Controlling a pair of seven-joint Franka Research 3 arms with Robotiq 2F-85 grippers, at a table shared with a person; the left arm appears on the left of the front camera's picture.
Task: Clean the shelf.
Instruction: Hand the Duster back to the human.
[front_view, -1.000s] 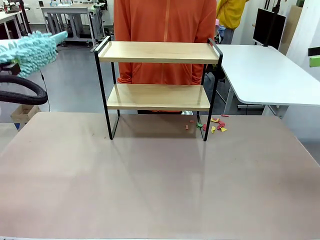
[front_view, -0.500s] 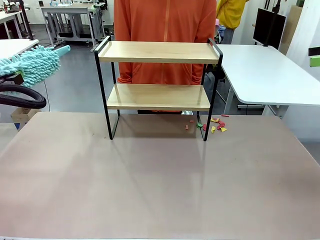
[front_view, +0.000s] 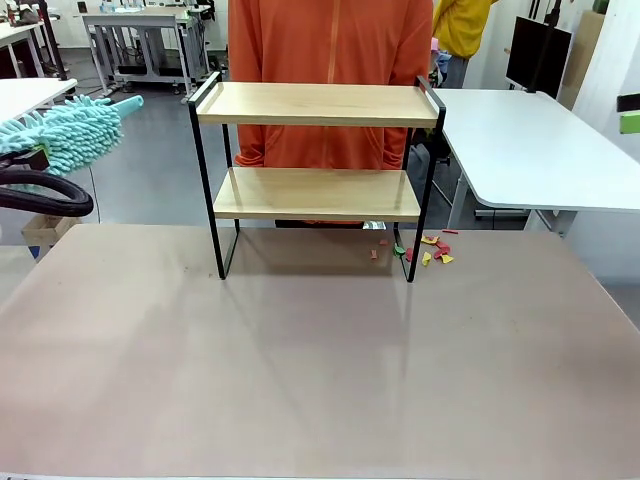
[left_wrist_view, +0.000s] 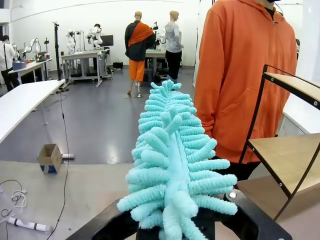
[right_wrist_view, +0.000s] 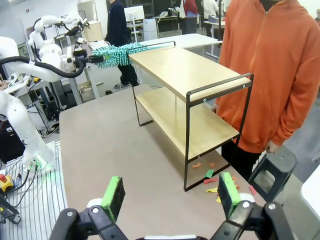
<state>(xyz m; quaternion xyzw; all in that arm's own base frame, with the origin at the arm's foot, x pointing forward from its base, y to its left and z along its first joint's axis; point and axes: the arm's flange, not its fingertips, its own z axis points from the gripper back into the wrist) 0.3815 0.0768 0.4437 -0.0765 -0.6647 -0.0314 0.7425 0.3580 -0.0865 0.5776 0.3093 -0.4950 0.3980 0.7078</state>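
- The left gripper (left_wrist_view: 172, 227) was clamped shut on the base of a turquoise microfibre duster (front_view: 70, 130), holding it up at the far left, well apart from the shelf (front_view: 315, 170) and level with its top board.
- The shelf stood at the far middle of the brown table (front_view: 300, 370), just in front of a person in an orange hoodie (front_view: 330, 70). Both boards looked bare, and the duster touched neither, so I judged the wiping done.
- Small coloured scraps (front_view: 425, 250) lay on the table at the shelf's right legs; they probably still needed clearing.
- The right gripper (right_wrist_view: 170, 197) hung over the table's right side, jaws wide apart and holding nothing.
- The tabletop was otherwise smooth and plain. Around it were white tables (front_view: 520, 140) and a grey floor, with workbenches far back.
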